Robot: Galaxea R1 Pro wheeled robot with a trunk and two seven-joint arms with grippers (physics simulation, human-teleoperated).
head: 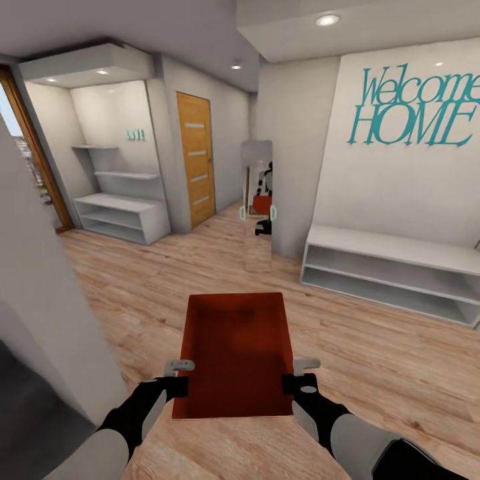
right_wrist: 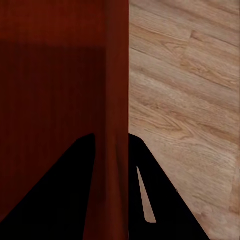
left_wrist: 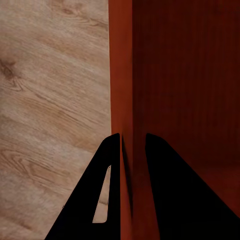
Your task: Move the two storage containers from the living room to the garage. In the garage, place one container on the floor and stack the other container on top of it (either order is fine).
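Note:
One orange-red storage container (head: 237,350), open-topped and empty, hangs in front of me above a light wood-plank floor. My left gripper (head: 181,375) is shut on its left wall near the near corner. My right gripper (head: 300,373) is shut on the right wall opposite. In the left wrist view the black fingers (left_wrist: 107,170) pinch the container's thin wall (left_wrist: 121,90). The right wrist view has the same grip, its fingers (right_wrist: 145,165) clamping the wall (right_wrist: 117,75). A patch of dark grey floor is in view at the lower left of the head view.
A white wall corner (head: 47,300) stands close on my left. Ahead is a wood door (head: 195,160), white alcove shelves (head: 123,217), a narrow mirror (head: 259,207) and a low white bench shelf (head: 393,270) under "Welcome HOME" lettering. Open plank floor (head: 153,280) stretches ahead.

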